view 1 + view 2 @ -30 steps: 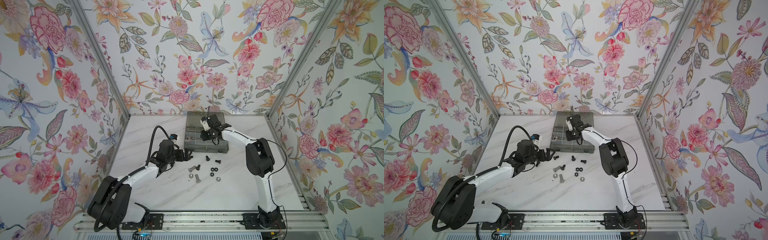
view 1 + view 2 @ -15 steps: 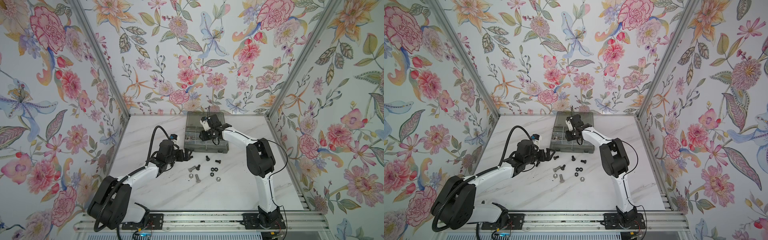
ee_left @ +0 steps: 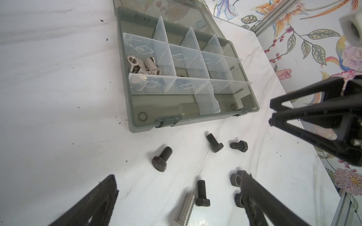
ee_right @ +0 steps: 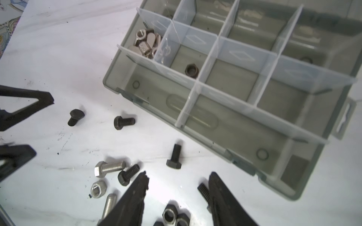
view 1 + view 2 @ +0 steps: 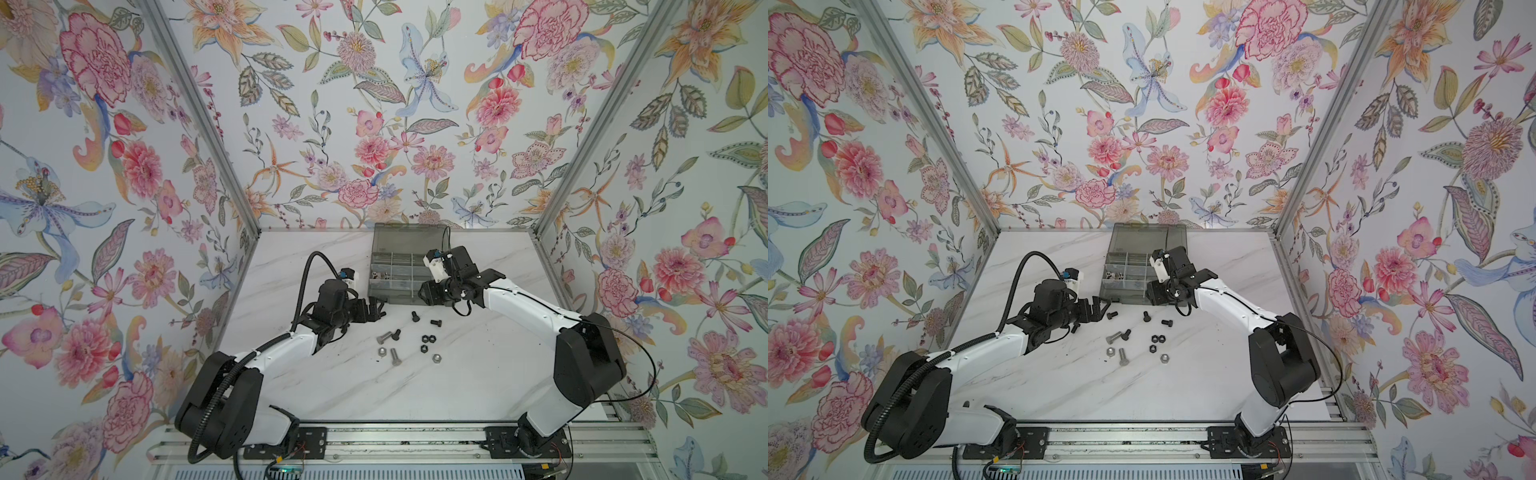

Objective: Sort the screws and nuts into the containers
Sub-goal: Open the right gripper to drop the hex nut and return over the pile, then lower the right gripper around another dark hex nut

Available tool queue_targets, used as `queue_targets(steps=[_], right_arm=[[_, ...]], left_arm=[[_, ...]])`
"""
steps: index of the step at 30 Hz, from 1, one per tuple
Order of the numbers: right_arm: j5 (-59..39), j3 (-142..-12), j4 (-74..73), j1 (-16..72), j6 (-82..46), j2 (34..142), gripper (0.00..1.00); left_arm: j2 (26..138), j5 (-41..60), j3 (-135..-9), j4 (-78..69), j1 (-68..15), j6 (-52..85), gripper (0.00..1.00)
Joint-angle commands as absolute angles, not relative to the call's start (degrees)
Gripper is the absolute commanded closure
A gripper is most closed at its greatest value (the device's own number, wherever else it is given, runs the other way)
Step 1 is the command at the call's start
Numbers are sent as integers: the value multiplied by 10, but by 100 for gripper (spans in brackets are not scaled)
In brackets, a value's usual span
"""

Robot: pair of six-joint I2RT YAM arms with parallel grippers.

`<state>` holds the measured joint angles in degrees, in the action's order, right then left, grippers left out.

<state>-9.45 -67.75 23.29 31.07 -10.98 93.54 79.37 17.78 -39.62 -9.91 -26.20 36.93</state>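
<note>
The screws [image 3: 214, 143] and nuts [image 3: 233, 179] lie loose on the worktop [image 3: 58, 97]. One black screw [image 3: 161, 161] sits just ahead of the wide-open, empty left fingers [image 3: 254, 197], tip pointing away. The right fingers [image 4: 133, 199], half open and empty, look farther off.

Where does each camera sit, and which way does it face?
Top views: high above the front rail, looking down over the white marble table; both arms whole, with left gripper and right gripper.
Left wrist: low behind the open left gripper, facing the translucent smoky-grey plastic organizer box and the right gripper.
Right wrist: above the box's front corner, looking down past its open gripper; left gripper visible.
Shared: both wrist views show silver nuts in one cell and loose black hex-head screws.
</note>
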Motion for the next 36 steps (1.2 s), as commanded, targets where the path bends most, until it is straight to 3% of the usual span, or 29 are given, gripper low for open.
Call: queue_targets(steps=[1, 13, 36], right_arm=[[-83, -617, 246, 322, -146, 894, 46], [-56, -494, 246, 350, -196, 844, 46], [-16, -515, 245, 393, -203, 938, 46]], left_arm=[[787, 177, -401, -93, -256, 373, 1], [793, 178, -400, -91, -256, 372, 1], [797, 172, -402, -83, -257, 368, 1]])
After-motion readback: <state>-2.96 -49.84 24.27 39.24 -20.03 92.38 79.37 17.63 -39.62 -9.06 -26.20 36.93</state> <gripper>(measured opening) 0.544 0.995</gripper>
